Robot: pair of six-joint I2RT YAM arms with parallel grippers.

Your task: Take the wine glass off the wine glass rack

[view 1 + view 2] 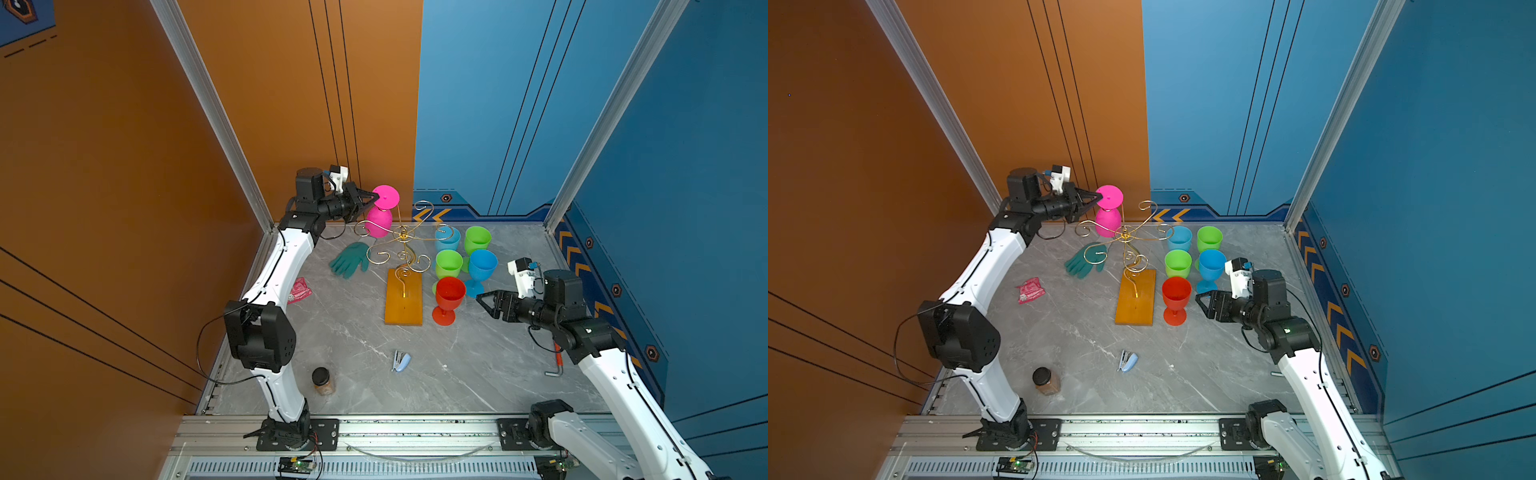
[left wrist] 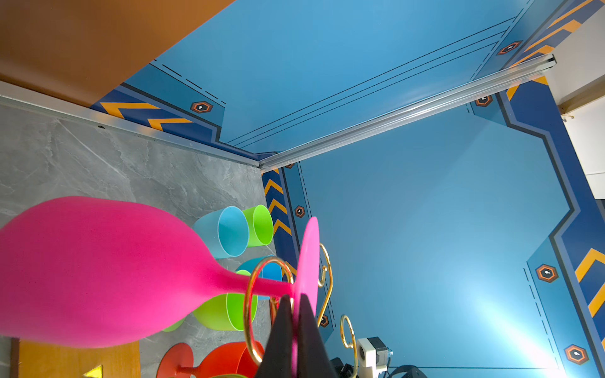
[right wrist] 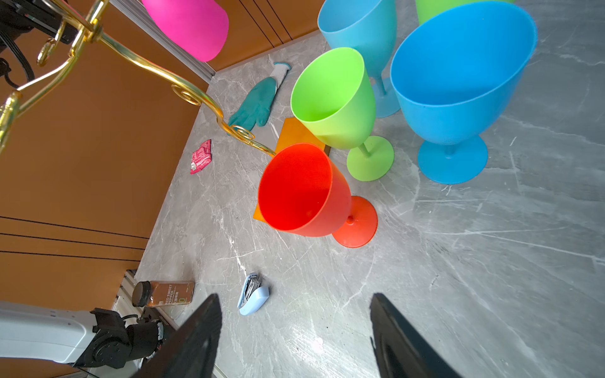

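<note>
A pink wine glass point(image 1: 379, 222) point(image 1: 1108, 222) hangs upside down at the back left of the wine glass rack point(image 1: 403, 237) point(image 1: 1125, 237), a gold wire stand on an orange wooden base point(image 1: 404, 297). In the left wrist view the stem of the pink wine glass point(image 2: 98, 271) passes through a gold ring point(image 2: 250, 311). My left gripper point(image 1: 376, 195) point(image 1: 1099, 195) point(image 2: 296, 297) is shut on the rim of the glass's round foot. Open and holding nothing, my right gripper point(image 1: 484, 305) point(image 1: 1202, 303) point(image 3: 294, 296) hovers high beside a red glass point(image 3: 304, 193).
Blue point(image 1: 482, 266), green point(image 1: 449, 264) and red point(image 1: 450, 293) glasses stand upright right of the rack. A teal glove point(image 1: 351, 257), a pink packet point(image 1: 300, 289), a stapler point(image 1: 401, 361), a spice jar point(image 1: 323, 380) and a red-handled tool point(image 1: 557, 359) lie on the table.
</note>
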